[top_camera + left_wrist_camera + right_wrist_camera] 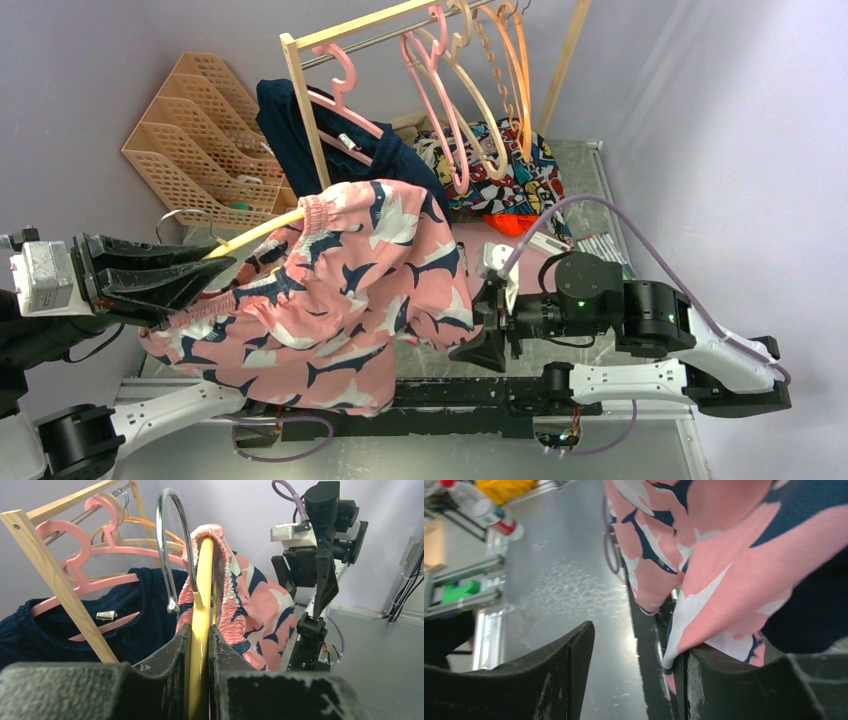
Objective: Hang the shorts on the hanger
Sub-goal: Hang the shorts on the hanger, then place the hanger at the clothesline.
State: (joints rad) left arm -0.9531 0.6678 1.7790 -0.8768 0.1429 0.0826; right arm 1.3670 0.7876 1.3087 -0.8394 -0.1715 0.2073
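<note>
Shorts: the soft salmon-pink fabric shorts printed with navy and white shapes [340,290] are hanging in the air above the grey desk [640,450]. Their elastic waistband is riding over 1 arm of the hanger and the legs are drooping in folds toward the near edge.
Hanger: the thin pale yellow plastic hanger with a silver wire hook [200,610] is lying roughly level, its far arm tucking inside the waistband. By my reading, this is giving the cloth a rail to slide along.
Left tool: the left tool [200,630] is clamping both fingers on the yellow plastic just below the hook, so it is carrying hanger and cloth together.
Right tool: the right tool [634,650] is moving with jaws opening just beside the shorts. A hem is brushing 1 finger, but nothing is being pinched.
Stage: only 1 side seems to be on, so the waistband is probably needing a pull across.
Surroundings: a wooden clothes rack [305,110] is standing just behind, carrying pink plastic hangers [440,90], orange and beige hangers [510,70] and a plain navy garment [285,120]. A multicoloured cartoon-print cloth [510,180] is lying beyond, and beige lattice trays [190,130] are leaning at the wall.
Obstruction: the rack post and the navy garment are crowding the hook's side.
</note>
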